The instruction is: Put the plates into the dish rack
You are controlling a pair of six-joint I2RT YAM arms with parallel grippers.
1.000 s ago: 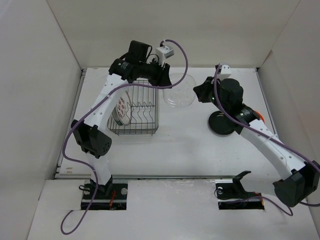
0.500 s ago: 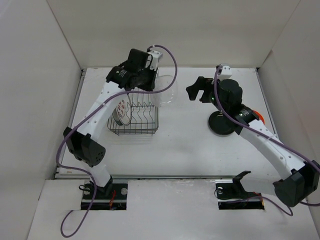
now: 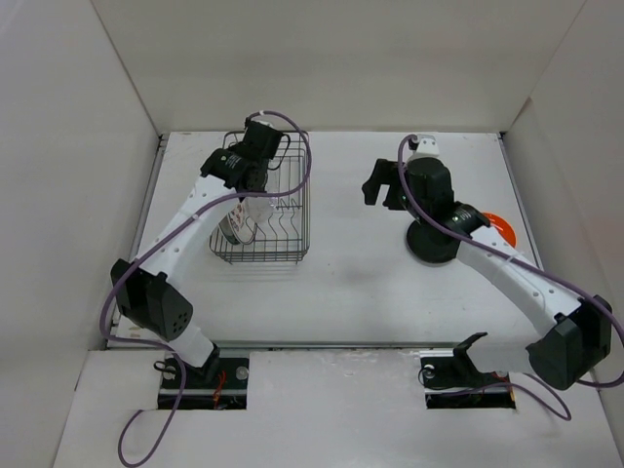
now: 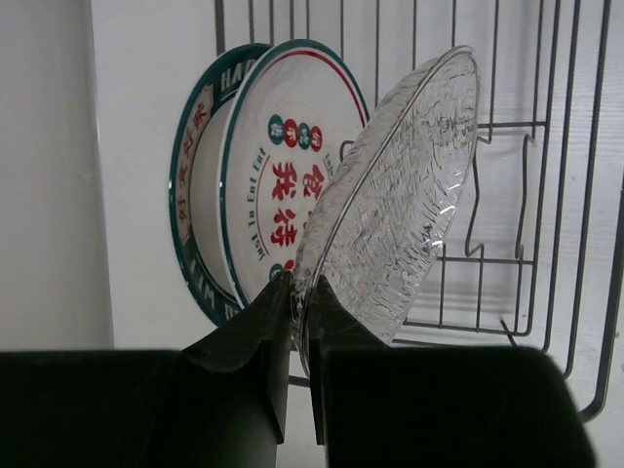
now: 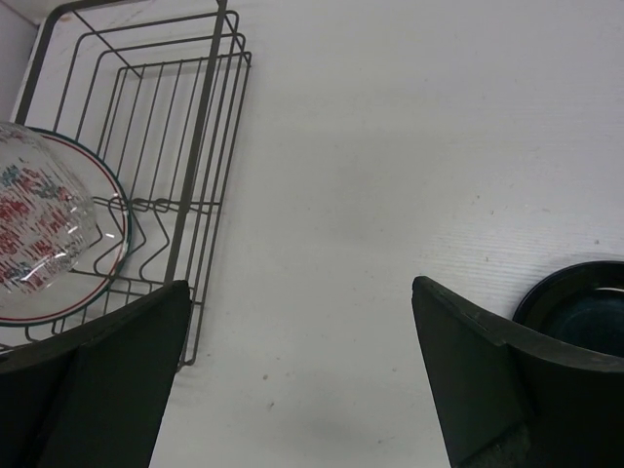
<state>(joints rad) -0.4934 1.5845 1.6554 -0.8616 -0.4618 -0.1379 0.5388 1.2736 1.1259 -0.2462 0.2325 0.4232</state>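
The clear plate [image 4: 390,195], ribbed pressed glass, leans inside the wire dish rack [image 3: 278,249] near the worktop's far left corner, its rim pinched by the left gripper [image 4: 297,292]. The red-marked plate [image 4: 283,185] and the dark-rimmed plate [image 4: 190,195] stand racked beside it. The glossy black plate [image 3: 432,244] and the orange plate [image 3: 497,226] lie unloaded near the right edge. The right gripper [image 5: 292,302] gapes wide, empty.

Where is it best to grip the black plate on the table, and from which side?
Probably the rim of the black plate, on the side toward the dish rack, coming from above. It lies flat, so only the raised rim can be pinched, and the orange plate crowds its other side.
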